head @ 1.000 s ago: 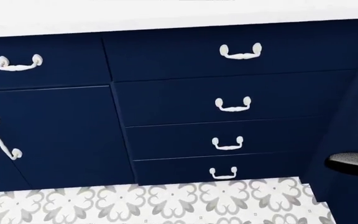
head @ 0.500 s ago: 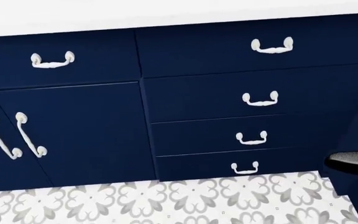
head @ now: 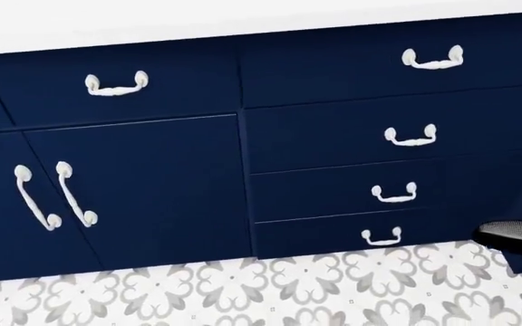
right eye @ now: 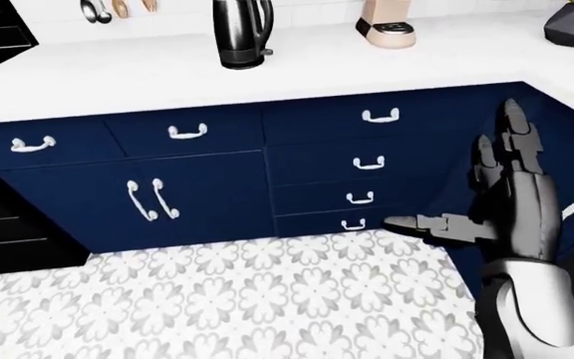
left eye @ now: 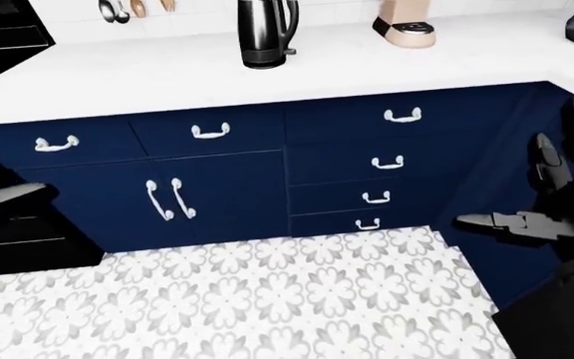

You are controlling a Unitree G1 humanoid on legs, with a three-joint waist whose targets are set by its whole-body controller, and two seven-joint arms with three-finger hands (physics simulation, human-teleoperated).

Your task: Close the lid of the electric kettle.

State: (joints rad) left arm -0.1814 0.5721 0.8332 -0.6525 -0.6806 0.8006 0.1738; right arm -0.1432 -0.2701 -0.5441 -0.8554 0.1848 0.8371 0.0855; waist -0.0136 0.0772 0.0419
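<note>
Kettle [right eye: 241,31] sits far off on the worktop [right eye: 297,63], so my right hand [right eye: 512,191] rides idle, fingers spread.

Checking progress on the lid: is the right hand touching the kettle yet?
Apart. The right-eye view shows the right hand low beside the drawers, while the kettle stands up on the white counter.

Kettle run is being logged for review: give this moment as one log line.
phase: approaching | electric kettle: on white counter, top of left-eye view, untouched | right hand: fingers open, empty | left hand: partly seen at left edge of left-eye view
</note>
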